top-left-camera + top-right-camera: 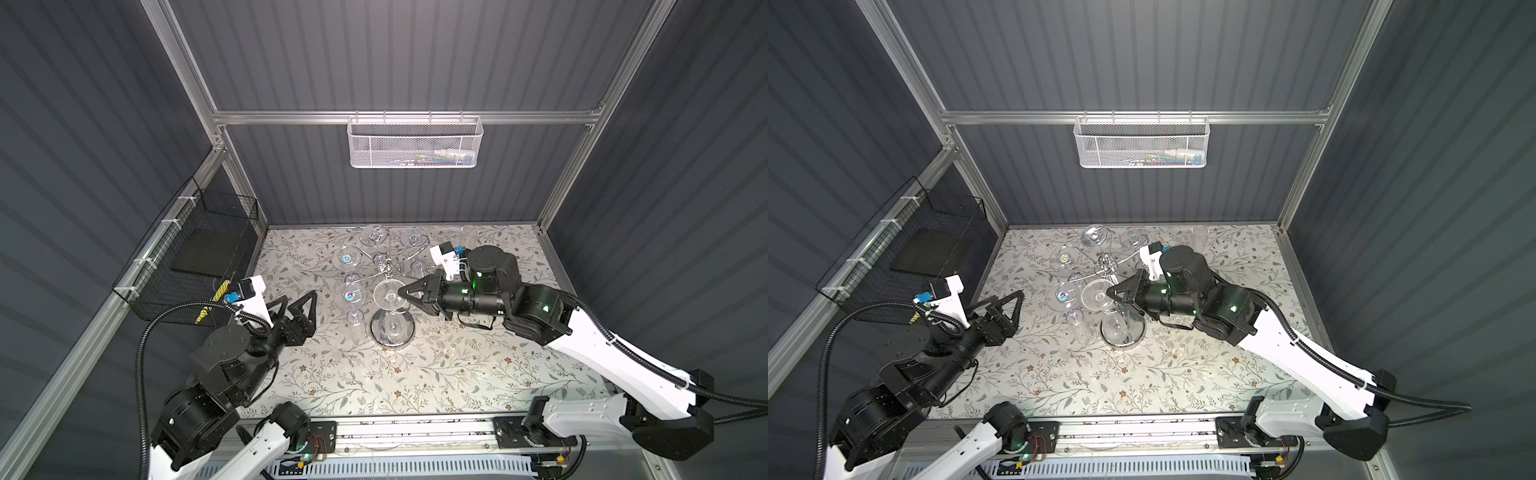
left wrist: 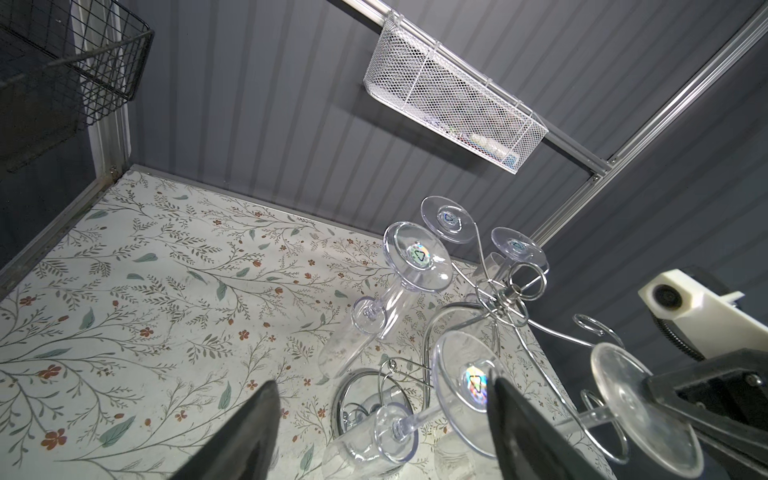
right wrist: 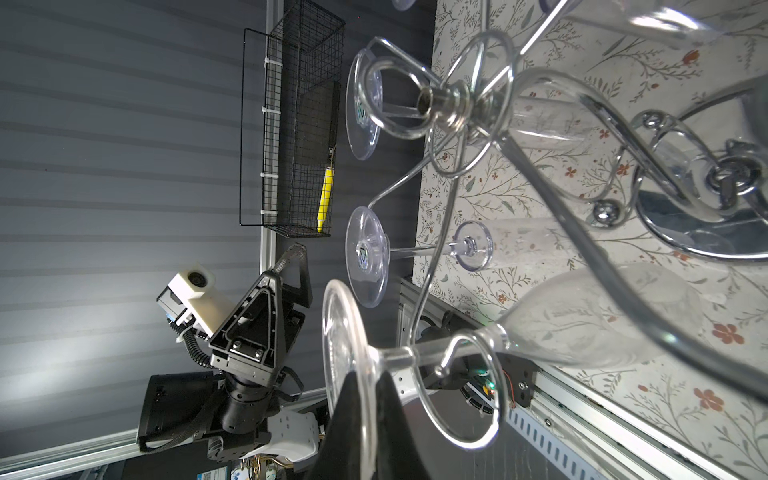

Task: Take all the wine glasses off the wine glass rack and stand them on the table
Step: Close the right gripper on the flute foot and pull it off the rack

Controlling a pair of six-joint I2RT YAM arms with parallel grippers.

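The right tool (image 1: 400, 291) clamps the foot of the glass (image 1: 388, 296), so draw it level, straight back toward the tool, clear of the rack (image 1: 409, 330) hook, while the left tool (image 1: 300, 297) stands open.

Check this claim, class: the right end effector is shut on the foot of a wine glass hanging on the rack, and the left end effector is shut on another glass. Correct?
Not quite. The left end effector is open and holds nothing, as a top view shows. The right end effector is indeed shut on the foot of a wine glass hanging on the rack.
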